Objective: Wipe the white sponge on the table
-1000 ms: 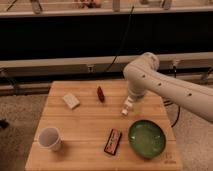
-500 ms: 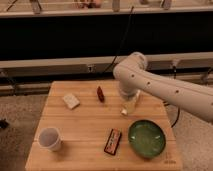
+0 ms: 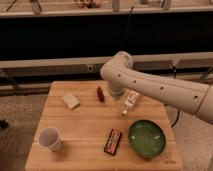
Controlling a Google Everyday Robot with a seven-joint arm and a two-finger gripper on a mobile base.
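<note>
1. The white sponge [image 3: 71, 101] is lying flat on the table [image 3: 85, 125], in its back-left part, touching nothing else.
2. A small dark-red object [image 3: 100, 93] is sitting near it to the right.
3. The gripper [image 3: 115, 93] is hanging at the white arm's [image 3: 160, 90] lower end just right of that object, well apart from the sponge, with its jaws standing wide.
4. A white bottle [image 3: 129, 102] is lying just right of the gripper.
5. A white cup [image 3: 50, 139], a red-and-black packet [image 3: 112, 141] and a green bowl [image 3: 146, 138] are lining the front edge.
</note>
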